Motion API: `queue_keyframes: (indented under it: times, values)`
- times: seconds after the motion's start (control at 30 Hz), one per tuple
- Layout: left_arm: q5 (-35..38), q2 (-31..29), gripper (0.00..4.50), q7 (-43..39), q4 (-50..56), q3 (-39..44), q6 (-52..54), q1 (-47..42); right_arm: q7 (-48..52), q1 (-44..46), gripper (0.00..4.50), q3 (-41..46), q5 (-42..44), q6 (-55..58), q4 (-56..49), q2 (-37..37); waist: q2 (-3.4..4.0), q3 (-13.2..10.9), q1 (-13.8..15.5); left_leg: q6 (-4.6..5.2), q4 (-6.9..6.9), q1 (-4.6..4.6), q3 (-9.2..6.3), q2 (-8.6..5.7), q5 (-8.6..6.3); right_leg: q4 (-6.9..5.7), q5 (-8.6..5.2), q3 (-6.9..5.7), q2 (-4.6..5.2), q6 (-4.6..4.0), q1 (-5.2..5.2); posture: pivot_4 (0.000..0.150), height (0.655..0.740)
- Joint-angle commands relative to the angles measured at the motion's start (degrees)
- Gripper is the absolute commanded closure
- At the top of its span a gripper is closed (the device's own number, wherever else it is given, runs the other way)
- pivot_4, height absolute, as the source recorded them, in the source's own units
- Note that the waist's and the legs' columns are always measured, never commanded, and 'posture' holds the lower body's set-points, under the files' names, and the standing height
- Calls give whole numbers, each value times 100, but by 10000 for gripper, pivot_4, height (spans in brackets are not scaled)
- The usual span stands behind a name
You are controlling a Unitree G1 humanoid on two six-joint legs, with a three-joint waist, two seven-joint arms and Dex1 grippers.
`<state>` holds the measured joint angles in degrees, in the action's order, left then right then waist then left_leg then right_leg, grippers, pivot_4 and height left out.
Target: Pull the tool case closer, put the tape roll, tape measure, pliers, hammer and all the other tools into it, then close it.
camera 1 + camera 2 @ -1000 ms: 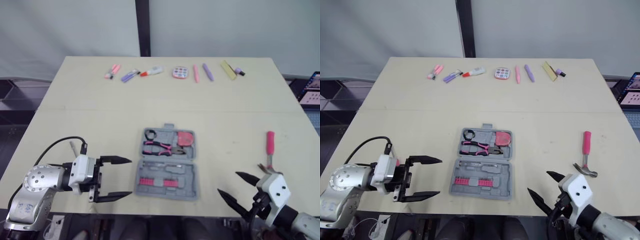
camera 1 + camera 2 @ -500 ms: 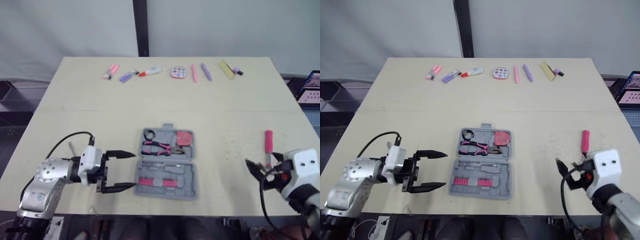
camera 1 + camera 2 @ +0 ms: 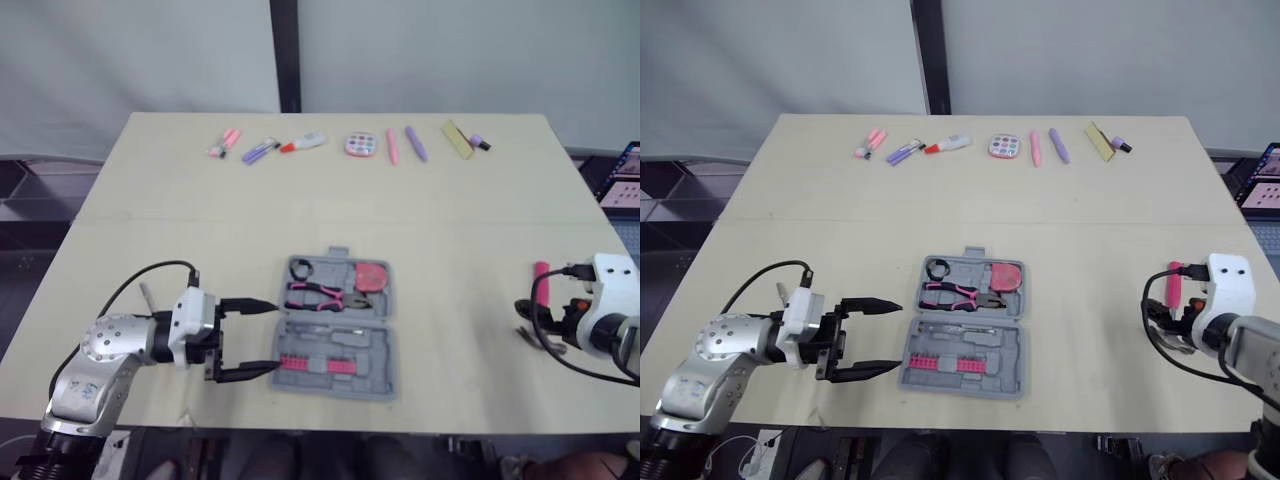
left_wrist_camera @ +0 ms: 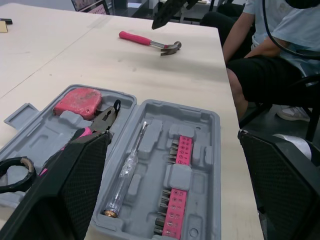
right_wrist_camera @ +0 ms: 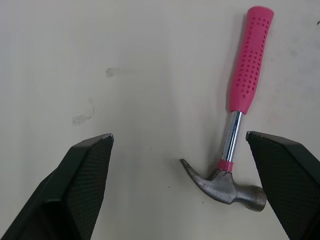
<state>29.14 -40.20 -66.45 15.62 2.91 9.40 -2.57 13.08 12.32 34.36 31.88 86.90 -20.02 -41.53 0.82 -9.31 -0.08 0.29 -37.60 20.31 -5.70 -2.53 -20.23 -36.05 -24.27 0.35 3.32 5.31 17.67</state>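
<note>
The grey tool case [image 3: 381, 340] lies open at the table's front middle. In it sit a black tape roll [image 3: 300, 268], pink-handled pliers [image 3: 325, 295], a pink tape measure [image 3: 372, 275], a tester screwdriver [image 4: 125, 172] and a pink bit strip [image 3: 312, 364]. My left gripper [image 3: 272, 336] is open, its fingertips level with the case's left edge. A pink-handled hammer [image 5: 248, 55] lies on the table at the right. My right gripper [image 5: 179, 135] hangs open above the hammer's steel head [image 5: 230, 187], not touching it.
A row of small pink, purple and yellow items [image 3: 345, 146] lines the table's far edge. A laptop [image 3: 625, 175] stands off the right side. In the left wrist view a seated person [image 4: 265, 45] is just beyond the table.
My right arm has come up from the table's near edge and now hangs over the hammer. The left gripper has moved right, up to the case's left edge.
</note>
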Motion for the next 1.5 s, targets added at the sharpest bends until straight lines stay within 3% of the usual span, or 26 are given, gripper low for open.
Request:
queue_keyframes:
  times: [0.03,0.6,1.47,1.5]
  values:
    - [62,-13,757,90,288,51,49,61,-148,159,0,187,-287,115,253,-4,0,0,3,1,-1,0,0,0,0,0,0,0,0,0,0,1500,7336]
    - [96,-38,757,340,673,120,302,226,-178,434,0,-400,-1108,-785,1741,50,9,5,-9,2,-6,1,4,1,-1,-6,0,-1,-2,0,1,1500,7336]
    - [72,-42,757,359,744,157,280,435,-273,431,0,-223,-1398,-801,2378,322,10,5,-7,2,-6,2,4,1,-1,-6,0,-1,-2,0,1,1500,7336]
    - [72,-43,277,359,745,157,279,434,-274,434,2440,-225,-1400,-798,2383,326,10,5,-7,2,-7,2,4,1,-1,-6,0,-1,-2,0,1,1500,7336]
